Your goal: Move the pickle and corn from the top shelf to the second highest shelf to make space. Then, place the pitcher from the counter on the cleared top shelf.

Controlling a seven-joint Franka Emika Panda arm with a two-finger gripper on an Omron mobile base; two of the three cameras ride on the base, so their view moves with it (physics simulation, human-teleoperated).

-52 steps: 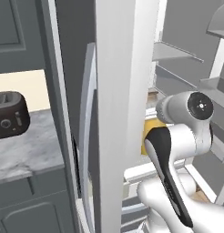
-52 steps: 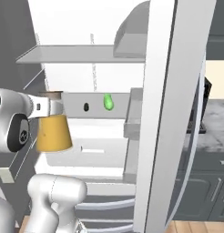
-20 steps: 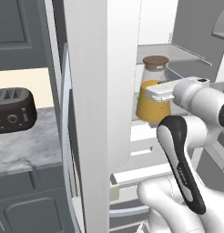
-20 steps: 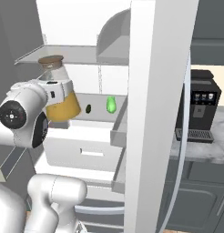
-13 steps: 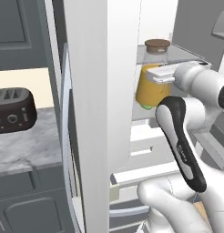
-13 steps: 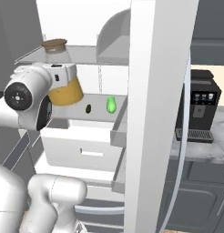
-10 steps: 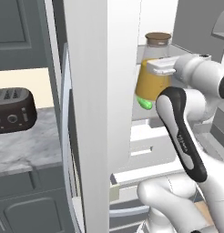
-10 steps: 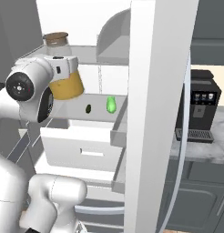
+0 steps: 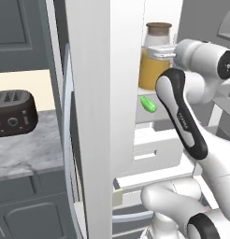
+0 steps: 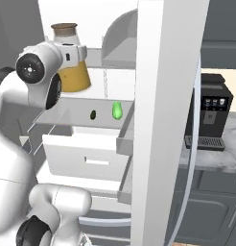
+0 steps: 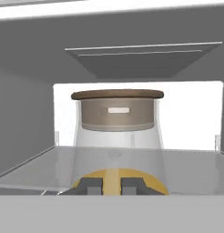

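My gripper is shut on the pitcher, an orange-yellow jug with a pale neck and a round brownish lid. It is held upright in front of the open white cabinet, at the height of the top shelf. In the right base view the gripper grips the pitcher at its neck. The hand view shows the pitcher straight ahead, with the gripper closed on a yellow part of it. The green pickle lies on the second highest shelf, beside a small dark oval; I cannot tell whether that is the corn.
The open cabinet door stands upright left of the arm. A black toaster sits on the marble counter. A black coffee machine stands on the counter at the right. A white drawer sticks out below the shelves.
Over the last second the gripper has lifted the pitcher from second-shelf height up to the top shelf's level. The pickle has not moved. Before that the base shifted the views.
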